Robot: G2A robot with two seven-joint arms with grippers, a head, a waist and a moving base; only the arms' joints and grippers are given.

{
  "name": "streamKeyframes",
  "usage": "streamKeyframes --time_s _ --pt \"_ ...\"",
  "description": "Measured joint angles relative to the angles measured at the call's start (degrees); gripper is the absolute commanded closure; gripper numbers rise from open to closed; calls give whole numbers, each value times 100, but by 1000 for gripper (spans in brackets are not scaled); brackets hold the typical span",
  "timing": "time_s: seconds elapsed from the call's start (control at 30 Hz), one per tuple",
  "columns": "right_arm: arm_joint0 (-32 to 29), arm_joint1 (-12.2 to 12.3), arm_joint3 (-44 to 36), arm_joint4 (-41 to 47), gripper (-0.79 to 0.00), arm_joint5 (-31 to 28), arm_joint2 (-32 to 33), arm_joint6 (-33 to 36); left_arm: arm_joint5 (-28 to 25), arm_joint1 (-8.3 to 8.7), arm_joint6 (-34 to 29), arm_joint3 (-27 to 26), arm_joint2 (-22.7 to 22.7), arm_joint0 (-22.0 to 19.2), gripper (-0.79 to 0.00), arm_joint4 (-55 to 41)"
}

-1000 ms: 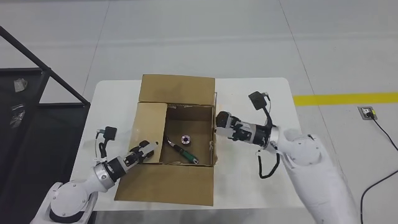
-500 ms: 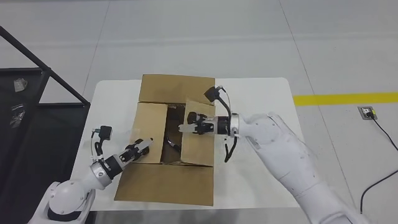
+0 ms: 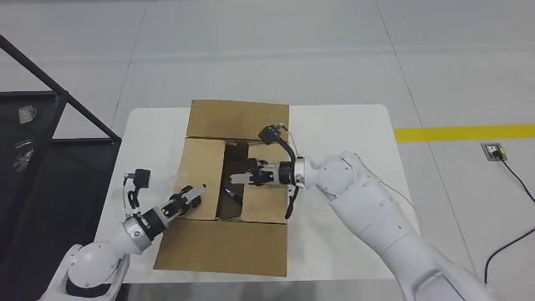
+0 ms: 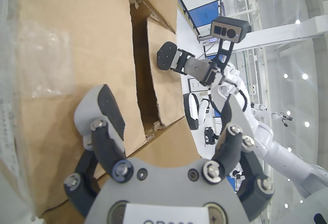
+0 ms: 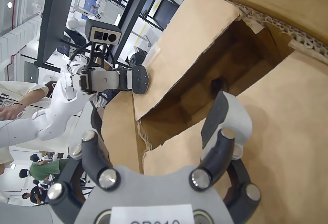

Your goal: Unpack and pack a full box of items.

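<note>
Closing stage of packing, I judge: the box (image 3: 238, 119) sits left of the desk's (image 3: 351, 130) middle, its side flaps (image 3: 266, 205) nearly shut. The left pincer (image 3: 191, 194) and right pincer (image 3: 241, 176) are both wide and empty, one over each flap. Next, press them flat

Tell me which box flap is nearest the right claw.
The flap on the robot's right, folded over the opening beneath the right claw; others sit farther off.

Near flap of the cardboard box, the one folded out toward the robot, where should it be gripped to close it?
Likely the free long edge of the near flap, mid-length, coming from the robot's side. It lies folded outward, hinged at the rim of the box, so that edge is exposed for pinching and gives the most leverage.
</note>
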Motion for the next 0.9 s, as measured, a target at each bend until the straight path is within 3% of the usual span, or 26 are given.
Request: streamKeyframes --time_s 0.27,0.47,0.57,0.7,0.9 --pt "35 4 -101 -442 -785 -542 110 -695 -143 111 -440 -220 -1189 425 -785 -1077" --pt "-54 68 -309 -859 -785 -678 273 -1309 105 302 -2309 436 -2070 576 -785 -1584" --pt "-51 66 -303 -843 -785 -675 269 -1287 157 396 -3405 868 -2188 526 -785 -1646" --pt "-134 75 -462 -921 -785 -535 310 -1450 -172 498 -4551 1228 -2157 455 -785 -1410" --pt "-309 120 -623 -1365 -785 166 586 -2419 -127 543 -4953 1206 -1798 485 -785 -1691"
